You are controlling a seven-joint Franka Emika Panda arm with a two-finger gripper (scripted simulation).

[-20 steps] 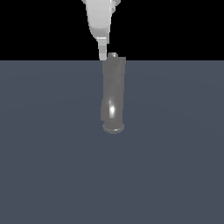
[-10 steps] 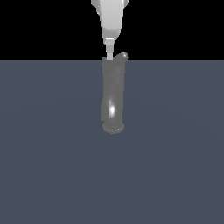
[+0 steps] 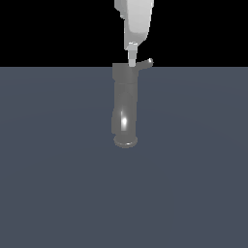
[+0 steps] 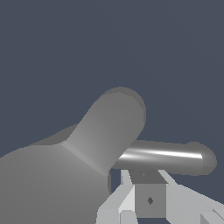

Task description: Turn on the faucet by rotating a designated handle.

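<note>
The glossy grey metallic faucet point(image 3: 125, 109), a thick curved tube ending in a flared round rim nearest the exterior camera, stands on a plain dark blue-grey surface point(image 3: 53, 184), about centre of the exterior view. Its wider cylindrical cap is at the far end. From that cap a thin, short grey lever handle with a rounded tip point(image 3: 146, 63) projects toward the exterior view's right, angled slightly upward.

The white robot gripper point(image 3: 131, 62) hangs from above with its fingertips at the cap's top, just beside the root of the handle. In the wrist view the handle point(image 4: 168, 157) lies crosswise directly past the white fingers point(image 4: 127, 199), very close or touching; contact cannot be confirmed. Whether the jaws are spread or closed cannot be told from either view; nothing is visibly clamped between them.

Judgement: the step in hand is pushing the handle round, the rotation itself appearing well under way. The next move calls for a sideways sweep that keeps the fingertips against the lever's flank while following its arc about the cap.

No other objects are visible nearby. The chief hazard is the fingertips slipping over the slim lever or fouling the cap.
</note>
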